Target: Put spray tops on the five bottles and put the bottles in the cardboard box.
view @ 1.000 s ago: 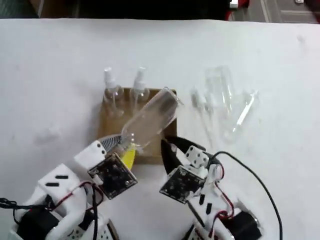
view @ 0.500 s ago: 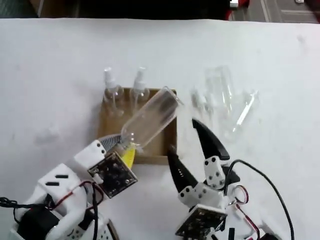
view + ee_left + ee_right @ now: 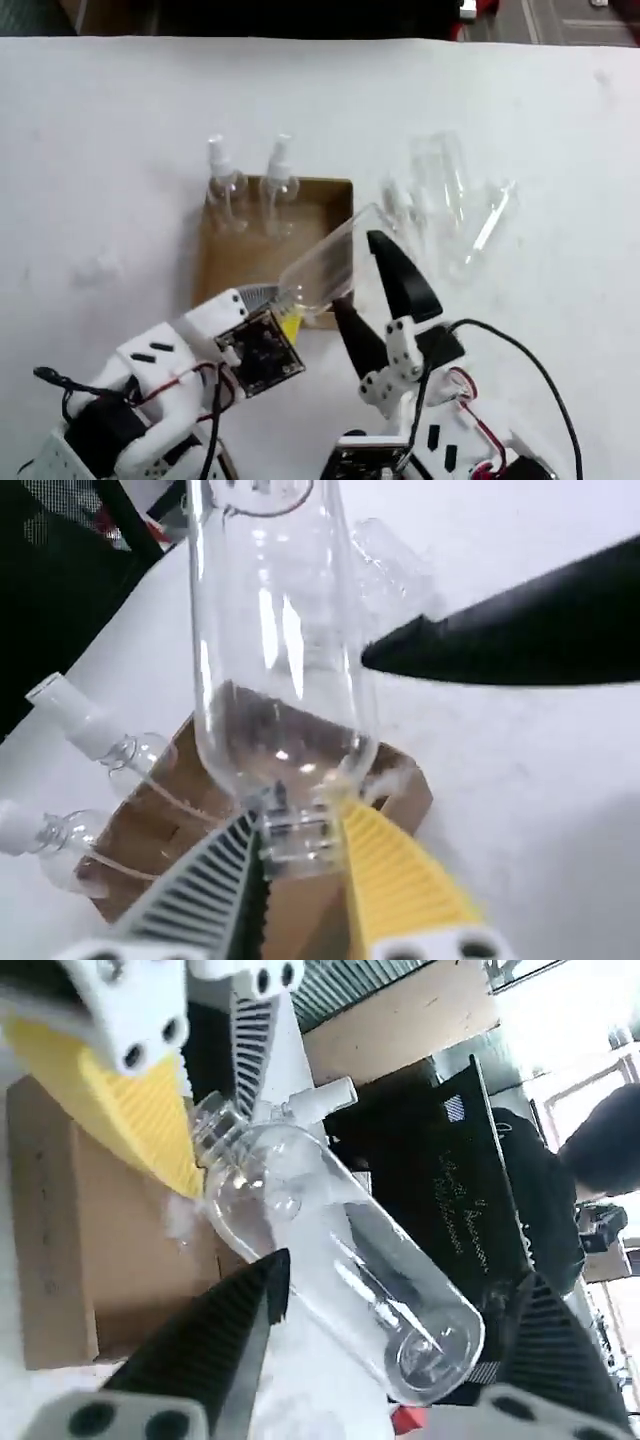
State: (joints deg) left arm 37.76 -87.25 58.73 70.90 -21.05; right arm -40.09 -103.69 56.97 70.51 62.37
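Left arm has swung the clear bottle [image 3: 322,268] down and across. A second ago it was tilted high over the middle of the cardboard box [image 3: 230,270]; now it leans lower over the box's right-hand wall. Left fingers [image 3: 287,320] are still clamped on its bare neck, with the body sticking out past the fingertips and no spray top fitted. Right arm has pulled back, turned and come in again. Right fingers [image 3: 382,255] are spread wide with the bottle's body lying between them, and I see no contact yet. My read is that a handover or a steadying grab is being set up, since the right fingers hold no top and capping can't start yet. The two capped bottles [image 3: 250,188] haven't moved and stand at the box's back wall, well beyond the left fingertips. The uncapped bottles [image 3: 440,175] and loose spray tops [image 3: 400,200] lie untouched on the tabletop [image 3: 110,120], just past the right fingertips. So two are done, one is in hand, and the rest wait.
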